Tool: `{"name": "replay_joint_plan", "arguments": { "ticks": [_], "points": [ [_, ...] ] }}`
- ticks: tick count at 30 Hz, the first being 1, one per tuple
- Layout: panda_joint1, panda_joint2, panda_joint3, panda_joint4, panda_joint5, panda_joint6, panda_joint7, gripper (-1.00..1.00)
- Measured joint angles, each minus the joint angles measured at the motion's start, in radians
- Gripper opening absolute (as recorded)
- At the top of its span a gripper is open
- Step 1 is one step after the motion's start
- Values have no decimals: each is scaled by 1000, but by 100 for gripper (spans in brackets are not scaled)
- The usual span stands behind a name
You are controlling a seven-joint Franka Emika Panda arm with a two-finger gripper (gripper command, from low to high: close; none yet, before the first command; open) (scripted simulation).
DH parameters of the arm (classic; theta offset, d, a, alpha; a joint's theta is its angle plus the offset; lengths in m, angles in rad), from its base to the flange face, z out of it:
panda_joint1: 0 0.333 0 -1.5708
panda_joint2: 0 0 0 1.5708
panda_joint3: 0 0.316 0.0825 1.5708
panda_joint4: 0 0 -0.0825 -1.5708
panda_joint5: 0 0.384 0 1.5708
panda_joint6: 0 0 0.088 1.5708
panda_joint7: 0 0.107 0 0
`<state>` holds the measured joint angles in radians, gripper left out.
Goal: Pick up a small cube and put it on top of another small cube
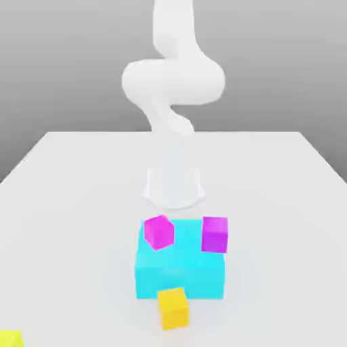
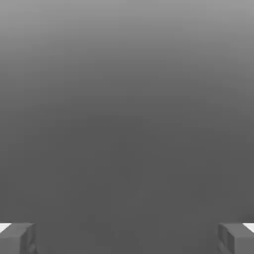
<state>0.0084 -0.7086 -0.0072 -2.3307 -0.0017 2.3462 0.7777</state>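
Small cube point(image 1: 173, 308): orange-yellow, plain matte faces, resting on the white tabletop point(image 1: 74, 203) close to the near edge, roughly midway along it, just in front of the cyan block point(image 1: 179, 271) and touching or nearly touching that block's front face; which of the two cannot be told. Cyan block: large, flat-topped, much bigger than the other cubes, standing between the small cube and the robot base point(image 1: 174, 179). Magenta cube point(image 1: 158, 232): tilted, sitting on the cyan block's top at its far corner toward the exterior view's left. Purple cube point(image 1: 215, 234): upright, at the cyan block's far corner toward the exterior view's right; it rests on the block. Second yellow object point(image 1: 9, 338): a corner of it shows at the tabletop's near corner on the exterior view's left, well apart from the rest. Robot arm point(image 1: 173, 81): white, rising from its base at the middle of the tabletop and curling upward out of the exterior view. Gripper point(image 2: 127, 238): seen from the hand view, its two grey fingertips point(image 2: 17, 238) spread wide with nothing between them, facing a plain grey backdrop; the small cube lies low on the tabletop, well apart from the gripper and not between its fingers.
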Motion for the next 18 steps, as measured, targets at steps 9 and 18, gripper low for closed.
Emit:
{"name": "replay_joint_plan", "arguments": {
  "ticks": [9,18],
  "points": [
    [27,332,-27,-111,1,168,-86,0],
    [40,659,-40,-221,16,333,-182,0]
  ]
}}
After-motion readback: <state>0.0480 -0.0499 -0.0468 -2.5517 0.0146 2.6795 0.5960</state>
